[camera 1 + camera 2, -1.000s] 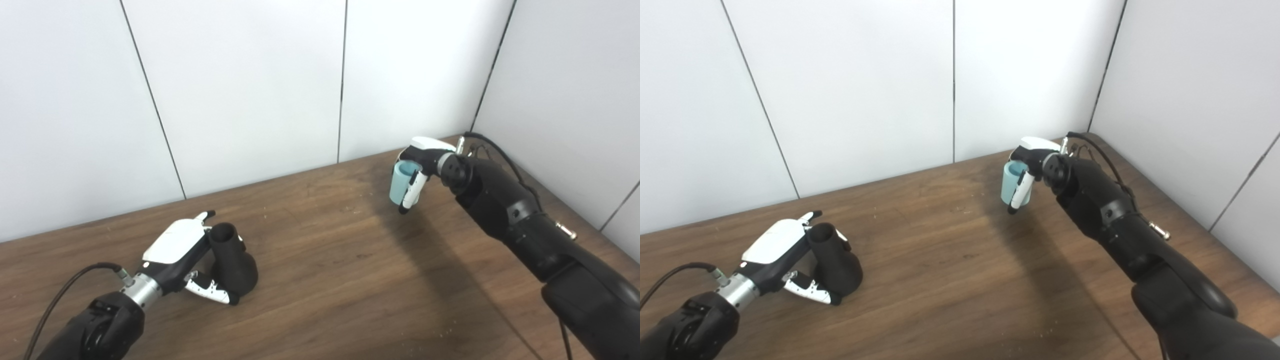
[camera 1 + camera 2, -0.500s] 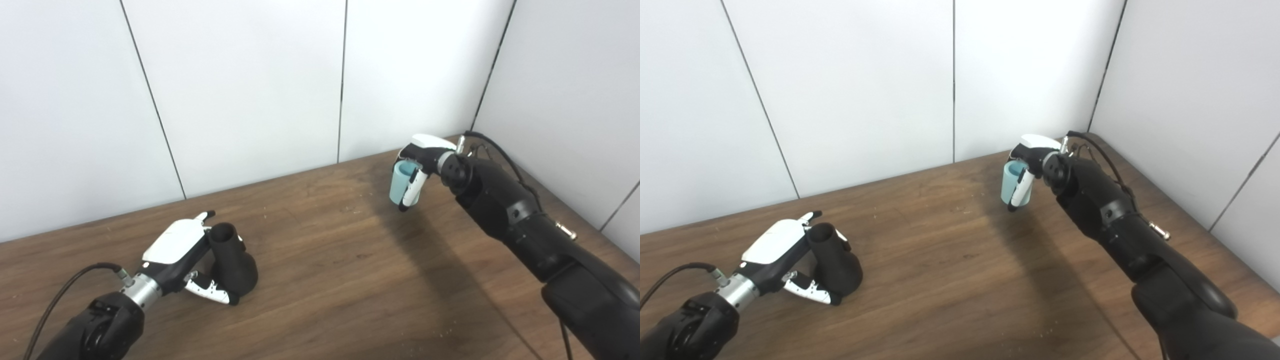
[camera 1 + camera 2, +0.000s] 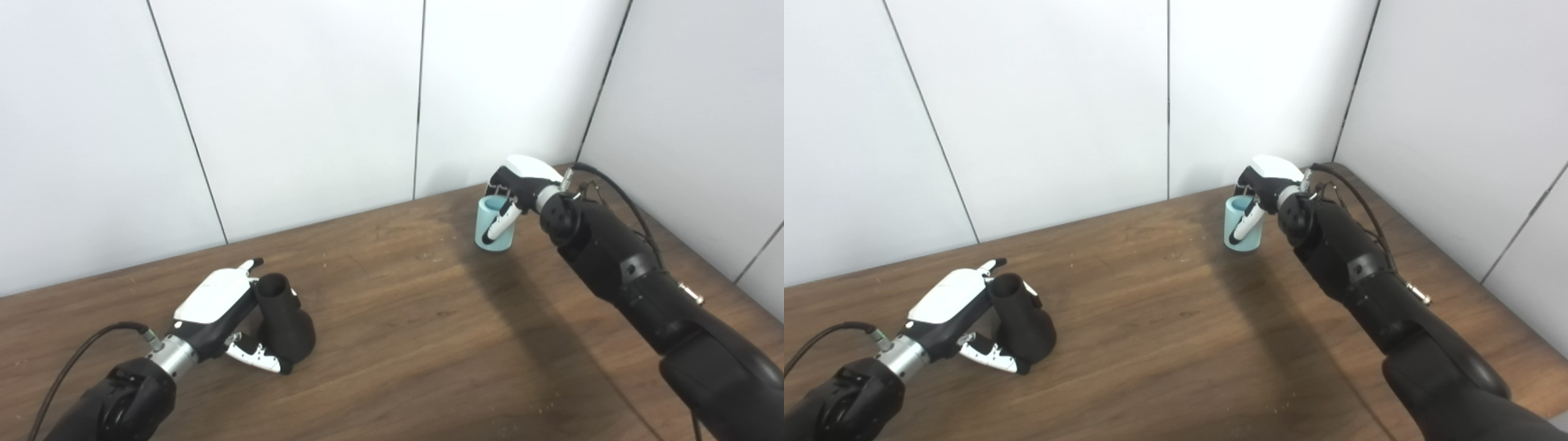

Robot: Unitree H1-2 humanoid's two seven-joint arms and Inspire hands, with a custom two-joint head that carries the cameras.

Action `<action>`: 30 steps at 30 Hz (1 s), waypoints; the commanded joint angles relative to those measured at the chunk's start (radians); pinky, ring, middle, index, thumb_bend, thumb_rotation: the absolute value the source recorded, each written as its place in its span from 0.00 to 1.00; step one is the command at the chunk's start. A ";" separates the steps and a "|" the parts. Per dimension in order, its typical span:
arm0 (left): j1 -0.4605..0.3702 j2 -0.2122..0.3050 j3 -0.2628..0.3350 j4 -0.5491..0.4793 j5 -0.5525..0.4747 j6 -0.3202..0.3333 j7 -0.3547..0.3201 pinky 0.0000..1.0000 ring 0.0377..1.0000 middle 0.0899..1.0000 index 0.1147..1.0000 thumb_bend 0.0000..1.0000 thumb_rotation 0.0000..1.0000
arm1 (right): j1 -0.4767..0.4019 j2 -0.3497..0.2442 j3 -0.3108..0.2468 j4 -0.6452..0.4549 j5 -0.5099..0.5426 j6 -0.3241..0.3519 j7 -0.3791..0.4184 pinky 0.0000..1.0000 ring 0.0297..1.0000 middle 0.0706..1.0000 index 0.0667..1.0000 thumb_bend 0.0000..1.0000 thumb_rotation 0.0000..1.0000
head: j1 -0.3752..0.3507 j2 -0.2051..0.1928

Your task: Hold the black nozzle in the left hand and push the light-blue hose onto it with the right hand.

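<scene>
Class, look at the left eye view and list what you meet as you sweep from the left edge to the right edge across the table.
left hand → black nozzle → light-blue hose → right hand. The hose and the right hand overlap, with the hand a little further right.

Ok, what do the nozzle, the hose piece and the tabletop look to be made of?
black nozzle: likely matte plastic or rubber, no glare.
light-blue hose: smooth, even-coloured, maybe soft plastic or silicone; stiffness unclear.
table: brown wood grain, low sheen; solid or laminate, can't tell.
</scene>
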 commanded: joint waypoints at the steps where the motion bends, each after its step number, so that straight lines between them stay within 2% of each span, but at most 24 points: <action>1: 0.080 0.045 -0.058 0.055 0.081 0.019 -0.114 1.00 0.61 0.43 0.42 0.53 0.00 | -0.046 -0.032 -0.021 -0.014 0.002 -0.034 -0.031 0.39 0.45 0.47 0.42 0.50 0.00 | 0.000 0.000; 5: 0.079 0.041 -0.059 0.056 0.081 0.022 -0.115 1.00 0.61 0.43 0.42 0.53 0.00 | -0.045 -0.028 -0.024 -0.046 0.010 -0.034 -0.016 0.40 0.46 0.45 0.41 0.50 0.00 | 0.003 0.002; 14: 0.076 0.026 -0.062 0.041 0.082 0.037 -0.125 1.00 0.61 0.43 0.42 0.53 0.00 | -0.060 0.004 -0.014 -0.253 0.023 -0.014 0.074 0.38 0.44 0.45 0.42 0.50 0.00 | 0.044 0.006; 17: 0.069 0.016 -0.066 0.042 0.084 0.044 -0.130 1.00 0.61 0.43 0.42 0.53 0.00 | -0.070 0.018 -0.013 -0.328 0.038 -0.043 0.104 0.37 0.44 0.45 0.43 0.50 0.00 | 0.064 0.008; 22: 0.061 -0.004 -0.072 0.030 0.092 0.058 -0.130 1.00 0.61 0.44 0.41 0.53 0.00 | -0.091 0.032 0.001 -0.433 0.055 -0.094 0.152 0.37 0.44 0.45 0.43 0.50 0.00 | 0.126 0.011; 30: 0.051 -0.030 -0.091 0.006 0.119 0.105 -0.134 1.00 0.61 0.44 0.41 0.53 0.00 | -0.141 0.078 0.008 -0.603 0.107 -0.087 0.267 0.38 0.44 0.44 0.44 0.50 0.00 | 0.226 0.020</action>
